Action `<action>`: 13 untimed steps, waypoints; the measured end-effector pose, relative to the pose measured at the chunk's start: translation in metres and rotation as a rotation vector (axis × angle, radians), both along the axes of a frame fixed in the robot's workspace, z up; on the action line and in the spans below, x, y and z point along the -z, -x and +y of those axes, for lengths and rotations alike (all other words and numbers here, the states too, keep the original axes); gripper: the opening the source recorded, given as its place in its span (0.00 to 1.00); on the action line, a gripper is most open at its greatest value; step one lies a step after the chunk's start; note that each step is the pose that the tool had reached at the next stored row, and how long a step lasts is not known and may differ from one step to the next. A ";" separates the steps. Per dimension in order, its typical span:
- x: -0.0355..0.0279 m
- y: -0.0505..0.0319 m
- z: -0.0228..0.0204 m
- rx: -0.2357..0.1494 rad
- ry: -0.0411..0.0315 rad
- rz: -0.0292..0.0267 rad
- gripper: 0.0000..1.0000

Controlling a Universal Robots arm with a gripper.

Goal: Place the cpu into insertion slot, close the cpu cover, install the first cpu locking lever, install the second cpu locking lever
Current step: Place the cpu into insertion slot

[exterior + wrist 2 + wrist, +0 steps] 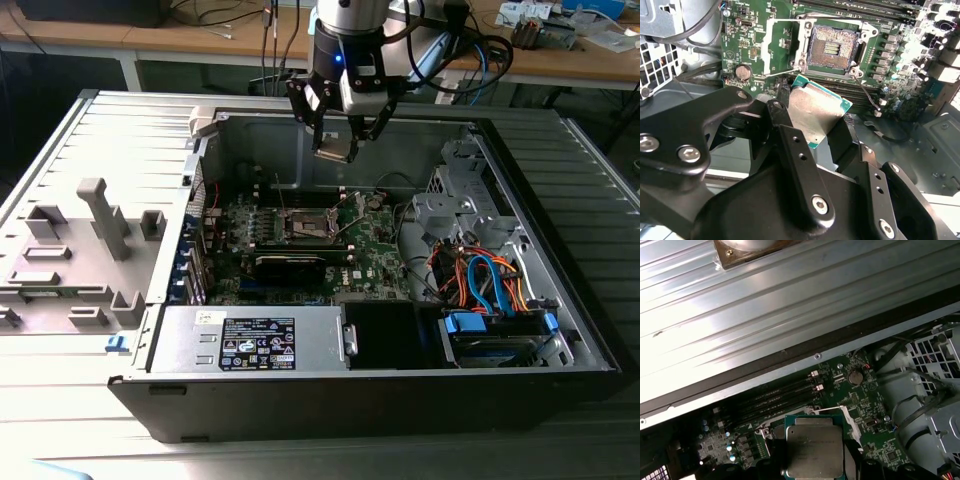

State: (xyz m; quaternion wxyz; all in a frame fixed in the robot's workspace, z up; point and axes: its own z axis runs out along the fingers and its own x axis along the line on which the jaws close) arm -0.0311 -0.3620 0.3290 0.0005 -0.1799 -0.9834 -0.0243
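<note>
**Clerk:** State of the claw?

**Inspector:** The claw (333,146) is clamped on the cpu (335,153). In the second wrist view its black fingers (785,125) press on opposite edges of the chip (816,111), whose dull metal top faces the camera at a tilt.

**Clerk:** Position of the chip against the socket?

**Inspector:** Held in the air, apart from the green board (380,255). In the exterior view it hangs at about twelve o'clock from the insertion slot (310,226), inside the open computer case (560,330).

**Clerk:** Condition of the socket?

**Inspector:** The insertion slot (832,47) is unoccupied and its brownish pin field is bare. The cpu cover (766,47) is swung off it and lies just beside its frame.

**Clerk:** Surroundings?

**Inspector:** In the exterior view a long black card (290,265) sits at six o'clock from the socket, near it. A bundle of orange and blue cables (480,280) lies at about four o'clock, well apart. The first wrist view shows the chip (812,447) over the board, beside the black memory slots (777,397).
</note>
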 end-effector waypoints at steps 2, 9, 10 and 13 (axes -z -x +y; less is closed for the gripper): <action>0.0001 0.0000 0.0000 0.004 0.0005 0.0001 0.55; 0.0003 0.0000 0.0000 0.012 0.0019 0.0000 0.55; 0.0003 0.0000 0.0000 0.013 0.0021 0.0000 0.55; 0.0004 0.0000 0.0000 0.016 0.0027 0.0001 0.55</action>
